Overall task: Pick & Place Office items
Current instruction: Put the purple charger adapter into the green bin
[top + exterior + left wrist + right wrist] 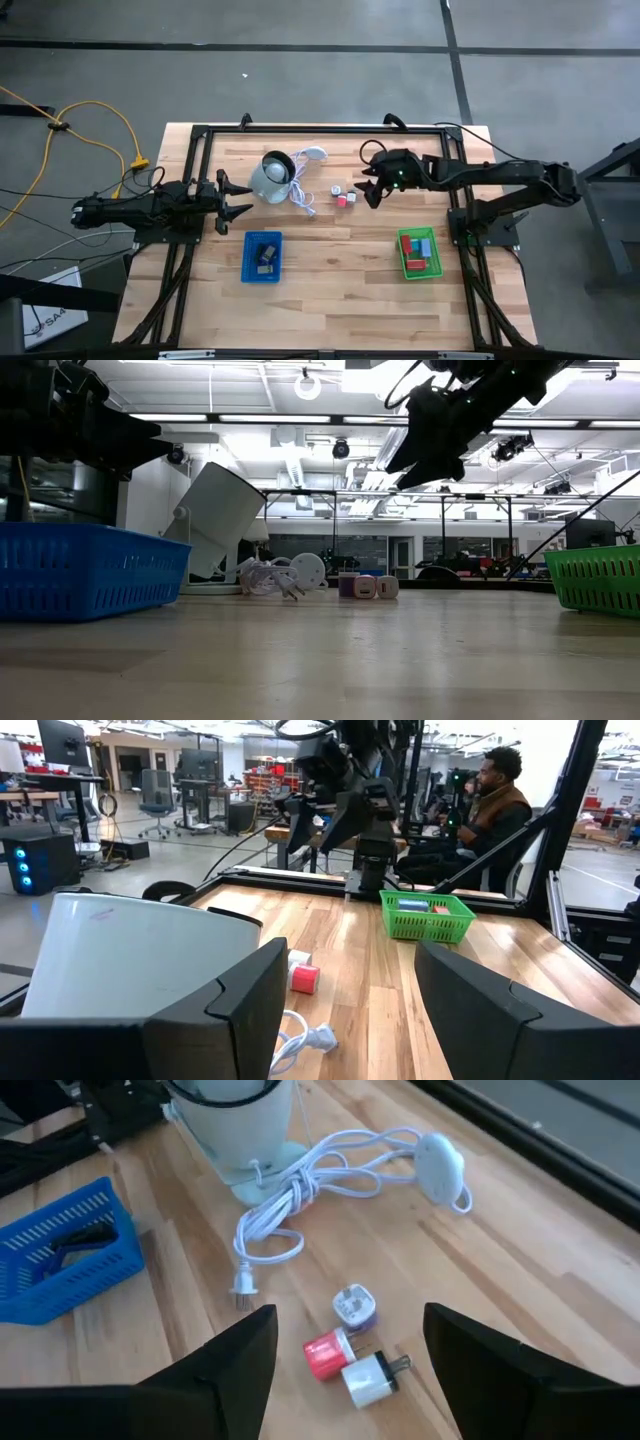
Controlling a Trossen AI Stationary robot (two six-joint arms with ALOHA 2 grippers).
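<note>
Three small office pieces lie together on the table: a white-and-purple one (352,1306), a red one (325,1355) and a white one (368,1378), also seen as a cluster (341,195) in the high view. My right gripper (372,186) hovers open above and just right of them, touching nothing (430,430). More blocks, red, teal and pale blue, lie in the green tray (418,252). A dark clip-like piece (266,250) lies in the blue tray (263,270). My left gripper (236,200) waits open at the table's left, beside the grey-white round object (270,178).
The grey-white round object lies tilted on the table, its white cord (300,1190) and plug (243,1285) trailing toward the small pieces. A black frame rail (320,128) borders the table. A person (490,790) sits beyond the table's right side. Bare wood (340,290) lies between the trays.
</note>
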